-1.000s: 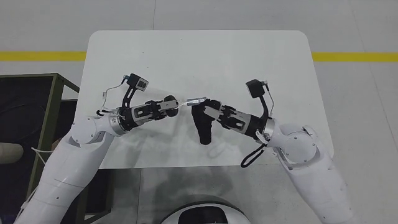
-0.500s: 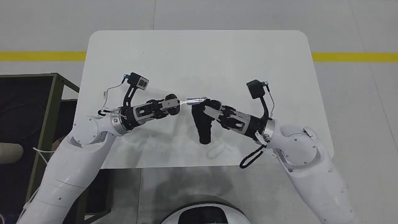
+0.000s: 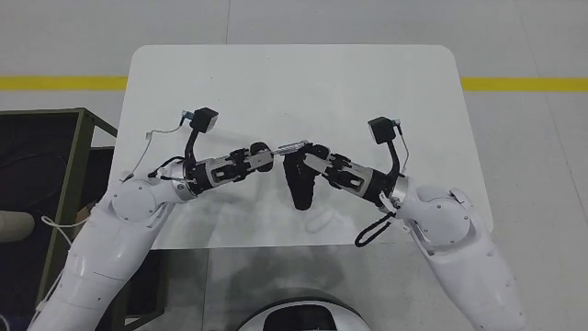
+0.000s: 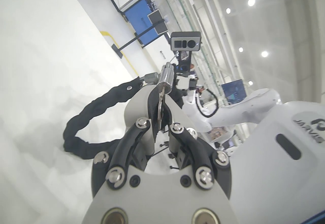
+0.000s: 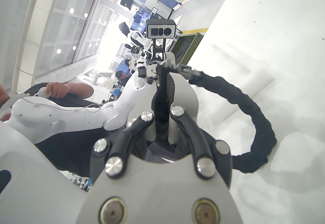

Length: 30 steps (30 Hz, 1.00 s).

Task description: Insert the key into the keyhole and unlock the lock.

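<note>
I see the big white table with round corners [image 3: 294, 78] first. The long black cloth-covered chain [image 4: 101, 105] hangs in a loop from my right gripper, and its low end seems to rest on the table.

My right gripper [image 5: 163, 82] is closed tight on the chain, close to the lock end, and holds it up over the table. My left gripper [image 4: 161, 96] is closed on the small flat silver key [image 4: 160, 110] and pinches its head.

The shiny silver lock barrel [image 4: 166, 76] sits at the end of the chain, right in front of the left gripper. The key's thin tip meets the keyhole [image 4: 162, 88] on the end of the barrel. I think the tip is already inside, but the gripper hides part of it, so I cannot tell how deep it goes.

So the picking up and the lining up are done. What is left, I judge, is to push the key all the way in, turn it, and pull the lock open.
</note>
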Motion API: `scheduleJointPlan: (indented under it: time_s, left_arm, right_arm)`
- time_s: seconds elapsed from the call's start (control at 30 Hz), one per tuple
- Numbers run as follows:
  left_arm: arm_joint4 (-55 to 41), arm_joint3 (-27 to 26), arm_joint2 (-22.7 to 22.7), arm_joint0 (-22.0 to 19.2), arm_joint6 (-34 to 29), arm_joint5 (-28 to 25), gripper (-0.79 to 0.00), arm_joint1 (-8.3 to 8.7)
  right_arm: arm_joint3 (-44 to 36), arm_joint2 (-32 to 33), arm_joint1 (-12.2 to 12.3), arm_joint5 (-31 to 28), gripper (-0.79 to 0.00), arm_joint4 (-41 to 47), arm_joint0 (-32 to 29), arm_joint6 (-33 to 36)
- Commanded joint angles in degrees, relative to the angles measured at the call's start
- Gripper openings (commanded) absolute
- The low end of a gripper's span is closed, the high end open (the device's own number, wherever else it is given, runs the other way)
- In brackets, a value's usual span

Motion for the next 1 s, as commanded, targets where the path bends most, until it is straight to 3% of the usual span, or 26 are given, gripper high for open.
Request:
scheduleJointPlan:
  time_s: [0.0,0.3,0.57,0.77,0.97]
  left_arm:
    - [4.1,0.0,-0.1,-0.3,1.7,-2.6,-0.785,-0.13]
    - [25.6,-0.3,-2.2,0.1,14.8,-13.2,-0.785,-0.98]
    - [49.2,-1.5,-3.9,0.6,28.9,-18.7,-0.785,-2.06]
    - [68.5,-2.7,-5.0,1.1,43.4,-18.8,-0.785,-3.00]
    - [89.4,-3.5,-4.4,1.5,58.8,-15.3,-0.785,-3.45]
  right_arm:
    - [-0.1,0.0,0.0,0.0,-0.785,0.0,-0.2,0.0]
    - [-0.3,0.1,0.2,0.0,-0.785,-0.1,-0.5,-0.3]
    - [-0.2,-0.5,0.2,0.5,-0.785,-0.5,-0.1,-0.8]
    - [-0.3,-0.9,0.3,1.7,-0.785,-1.3,0.3,-0.5]
    - [-0.4,-0.8,0.3,2.5,-0.785,-1.0,0.3,-0.3]
